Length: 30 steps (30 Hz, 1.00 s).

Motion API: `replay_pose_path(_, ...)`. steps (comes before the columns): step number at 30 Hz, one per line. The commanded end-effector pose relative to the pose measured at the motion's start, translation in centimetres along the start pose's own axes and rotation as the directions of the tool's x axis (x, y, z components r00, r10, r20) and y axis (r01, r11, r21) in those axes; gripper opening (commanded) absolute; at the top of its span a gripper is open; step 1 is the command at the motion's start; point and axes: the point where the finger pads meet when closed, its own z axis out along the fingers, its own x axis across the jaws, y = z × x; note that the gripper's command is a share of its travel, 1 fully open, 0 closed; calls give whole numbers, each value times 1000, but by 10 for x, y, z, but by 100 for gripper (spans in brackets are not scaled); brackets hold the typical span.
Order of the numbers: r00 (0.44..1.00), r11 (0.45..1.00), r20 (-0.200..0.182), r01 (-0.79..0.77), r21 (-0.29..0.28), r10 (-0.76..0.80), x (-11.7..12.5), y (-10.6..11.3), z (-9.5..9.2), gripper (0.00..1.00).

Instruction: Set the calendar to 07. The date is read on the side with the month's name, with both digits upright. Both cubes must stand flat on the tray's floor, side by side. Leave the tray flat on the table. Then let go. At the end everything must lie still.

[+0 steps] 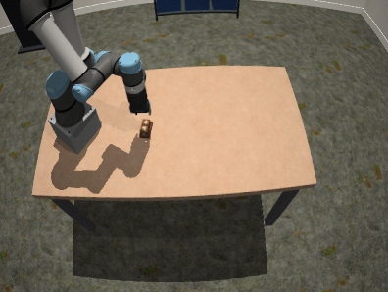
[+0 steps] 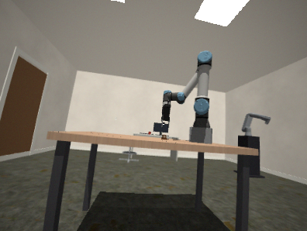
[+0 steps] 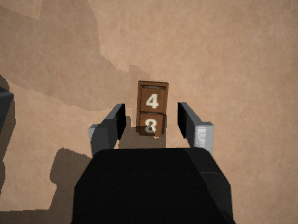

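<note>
Just above the table (image 1: 220, 147), the gripper (image 3: 152, 125) is being held fully spread and empty — the calendar tray (image 3: 153, 109) is being framed between its fingers, cubes showing 4 (image 3: 152, 101) and 8 (image 3: 150, 125).

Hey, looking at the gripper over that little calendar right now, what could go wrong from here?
The open gripper hangs above the tray, straddling the cube showing 8. Coming down, a finger might clip the tray wall and tip or slide it. The cube showing 4 sits tight against the 8, so lifting one may drag its neighbour. The small tray might also lift with the cube.
</note>
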Motion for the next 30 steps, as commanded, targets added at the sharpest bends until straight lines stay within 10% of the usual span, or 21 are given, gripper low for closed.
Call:
replay_pose_path(1, 997, 997, -1, -76, 0, 76, 1, 1, 2, 100)
replay_pose_path(30, 995, 995, -1, -95, 0, 95, 1, 1, 2, 90)
